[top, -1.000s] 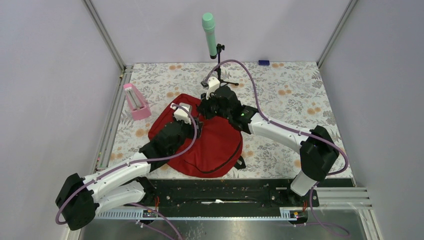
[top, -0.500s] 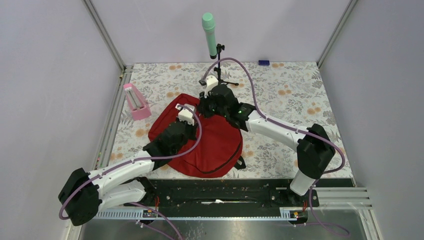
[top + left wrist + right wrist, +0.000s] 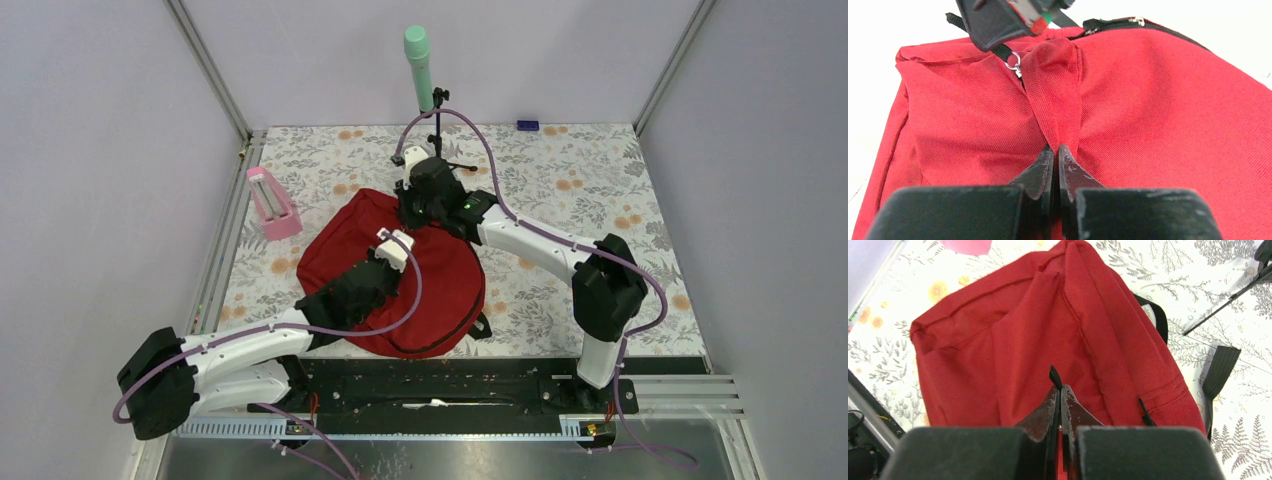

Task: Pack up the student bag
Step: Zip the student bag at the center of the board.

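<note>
In the overhead view the left arm [image 3: 250,340] and right arm [image 3: 530,245] cover the middle of the student bag [image 3: 330,245]. A small blue thing [image 3: 527,125] at the table's back edge, right of centre, is too small to tell. The right wrist view's top edge cuts off a pink shape [image 3: 968,245].

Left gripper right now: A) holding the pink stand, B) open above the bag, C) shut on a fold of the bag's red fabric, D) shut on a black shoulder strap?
C: in the left wrist view the left gripper is closed, with a ridge of the student bag red cloth pinched at its tips.
</note>
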{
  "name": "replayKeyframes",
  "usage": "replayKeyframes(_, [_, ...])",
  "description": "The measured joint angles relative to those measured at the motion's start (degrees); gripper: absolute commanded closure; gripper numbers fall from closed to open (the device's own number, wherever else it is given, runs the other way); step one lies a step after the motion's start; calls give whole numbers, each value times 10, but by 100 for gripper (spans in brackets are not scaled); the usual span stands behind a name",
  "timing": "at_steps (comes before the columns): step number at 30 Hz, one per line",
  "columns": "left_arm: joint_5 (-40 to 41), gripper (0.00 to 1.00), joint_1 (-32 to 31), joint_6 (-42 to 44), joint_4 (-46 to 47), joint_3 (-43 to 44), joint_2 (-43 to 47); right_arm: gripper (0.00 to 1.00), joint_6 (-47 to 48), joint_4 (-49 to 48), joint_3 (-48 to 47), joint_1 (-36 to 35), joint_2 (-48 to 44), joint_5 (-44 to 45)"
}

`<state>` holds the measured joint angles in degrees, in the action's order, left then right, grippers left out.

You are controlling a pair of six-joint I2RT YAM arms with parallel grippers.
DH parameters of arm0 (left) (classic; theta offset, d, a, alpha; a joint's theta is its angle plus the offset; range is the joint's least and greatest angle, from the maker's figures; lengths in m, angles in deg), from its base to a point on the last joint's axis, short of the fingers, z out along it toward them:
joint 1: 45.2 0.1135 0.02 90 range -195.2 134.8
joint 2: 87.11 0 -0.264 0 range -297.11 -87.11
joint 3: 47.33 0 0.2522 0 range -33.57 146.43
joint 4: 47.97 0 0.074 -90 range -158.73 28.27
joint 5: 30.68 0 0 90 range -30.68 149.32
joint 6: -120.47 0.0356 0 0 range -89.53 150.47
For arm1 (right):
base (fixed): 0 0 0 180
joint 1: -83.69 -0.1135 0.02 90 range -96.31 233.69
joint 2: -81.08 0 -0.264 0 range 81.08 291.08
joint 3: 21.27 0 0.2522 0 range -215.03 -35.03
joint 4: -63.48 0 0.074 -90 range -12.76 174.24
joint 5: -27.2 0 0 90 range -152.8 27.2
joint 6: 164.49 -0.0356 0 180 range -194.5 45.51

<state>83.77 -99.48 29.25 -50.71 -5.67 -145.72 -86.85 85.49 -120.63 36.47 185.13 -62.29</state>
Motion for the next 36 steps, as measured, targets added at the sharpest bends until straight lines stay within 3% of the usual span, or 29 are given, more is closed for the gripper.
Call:
replayKeyframes(9, [20, 100, -23, 8, -10, 0, -19, 100, 4, 8, -8, 20, 31, 0])
replayKeyframes(22, [69, 100, -27, -126, -48, -4, 27, 100, -50, 0, 20, 51, 31, -16])
replayKeyframes(30, [63, 100, -21, -158, -57, -4, 31, 100, -63, -31, 42, 55, 31, -26])
replayKeyframes(31, [57, 99, -17, -161, -58, -4, 31, 92, -59, -40, 49, 57, 30, -32])
replayKeyframes(33, [42, 81, -5, -167, -60, -4, 30, 64, -50, -56, 63, 62, 24, -47])
replayKeyframes(36, [17, 29, 7, -170, -79, 3, 24, 44, -26, -88, 77, 79, 7, -45])
